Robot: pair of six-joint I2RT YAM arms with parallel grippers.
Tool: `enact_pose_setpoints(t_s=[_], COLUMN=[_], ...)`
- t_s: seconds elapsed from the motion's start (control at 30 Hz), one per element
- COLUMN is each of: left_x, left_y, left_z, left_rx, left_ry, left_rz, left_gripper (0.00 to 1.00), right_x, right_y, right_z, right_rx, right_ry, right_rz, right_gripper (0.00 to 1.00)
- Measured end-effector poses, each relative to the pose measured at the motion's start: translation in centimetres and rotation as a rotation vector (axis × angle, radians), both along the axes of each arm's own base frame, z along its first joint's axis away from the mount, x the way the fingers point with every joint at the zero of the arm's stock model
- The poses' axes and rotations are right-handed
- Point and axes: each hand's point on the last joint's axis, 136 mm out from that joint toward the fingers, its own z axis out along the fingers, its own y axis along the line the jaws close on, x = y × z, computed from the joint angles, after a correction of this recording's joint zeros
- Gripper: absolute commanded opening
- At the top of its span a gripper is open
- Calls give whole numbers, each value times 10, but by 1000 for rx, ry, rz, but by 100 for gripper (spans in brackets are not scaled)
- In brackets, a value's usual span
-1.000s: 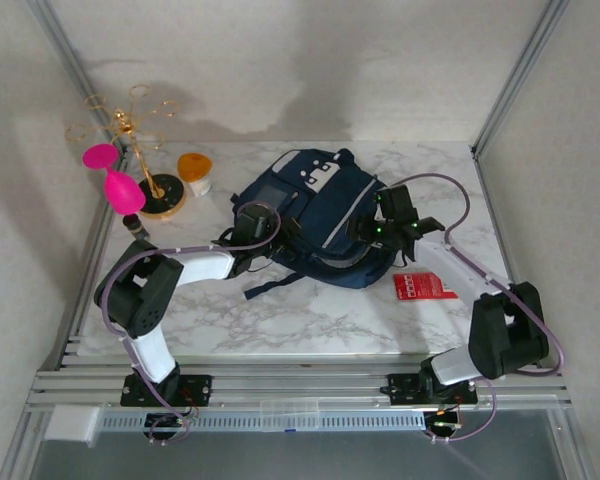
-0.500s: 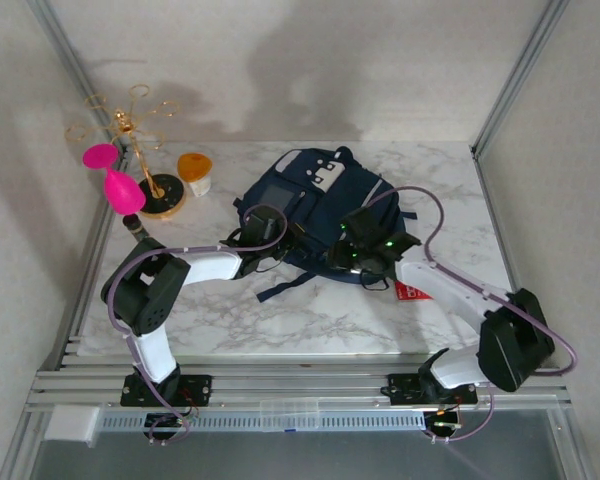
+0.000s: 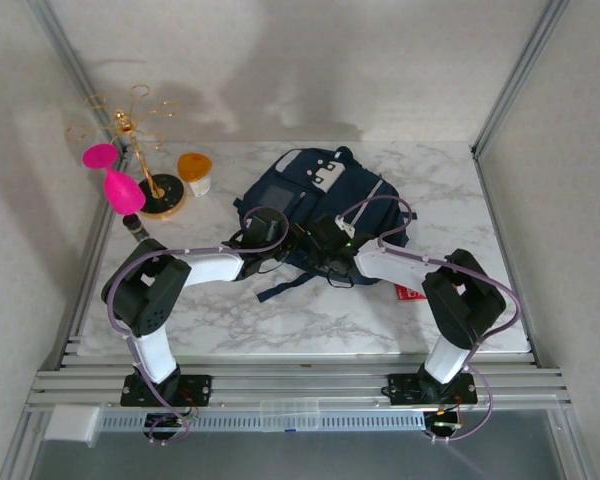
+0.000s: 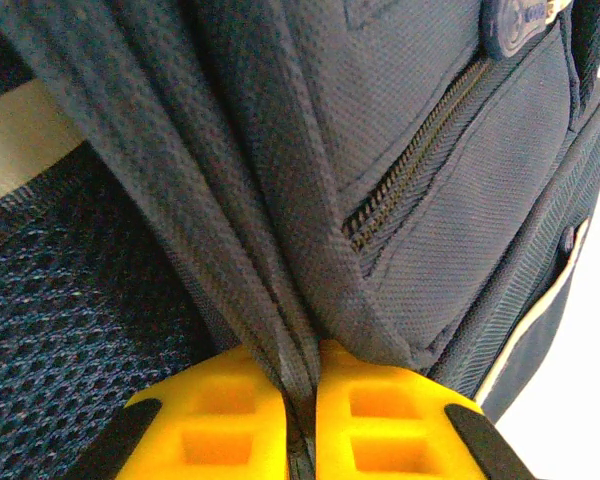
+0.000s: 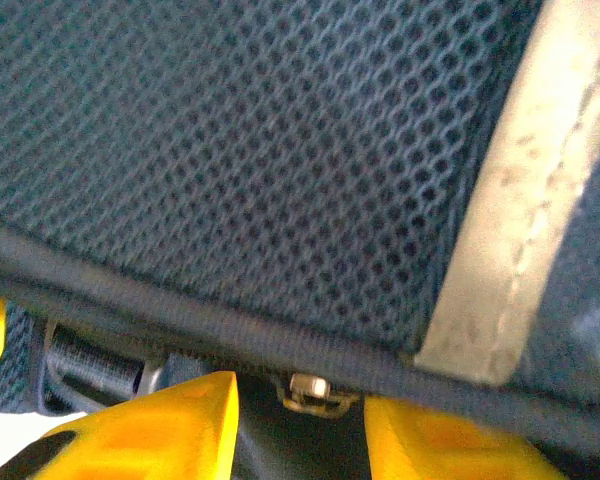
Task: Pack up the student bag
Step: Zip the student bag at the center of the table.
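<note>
L tool (image 4: pixel 300 395) pinches student bag (image 3: pixel 280 195); R tool (image 5: pixel 298 405) parted at seam.

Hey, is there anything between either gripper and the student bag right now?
Nothing visible. The left gripper is pinched on a fold of the student bag, and the right gripper sits against its mesh edge, straddling a small metal pull.
</note>
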Motion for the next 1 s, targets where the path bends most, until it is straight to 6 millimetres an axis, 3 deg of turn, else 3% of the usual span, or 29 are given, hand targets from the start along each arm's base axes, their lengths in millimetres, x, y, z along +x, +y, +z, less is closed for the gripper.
enact_pose_setpoints(t_s=[0.27,0.47,0.73,1.0], left_x=[-1,-2,-5,-5], left_y=[3,4,6,9], left_z=[5,14,10,10], left_rx=[7,3,23,38], left_ry=[-6,-11,4,-2], left_rz=[10,6,2,6], left_gripper=[0,0,0,0], right_x=[9,-1,0,6], right_y=[-6,-13,-4,-5], right_z=[-3,12,-9,-14], right_rx=[-67,-48,-75,-124], right_ry=[-33,-55,-10,9], right_rz=[-74,-46,-1,9], right_gripper=[23,24,36,29])
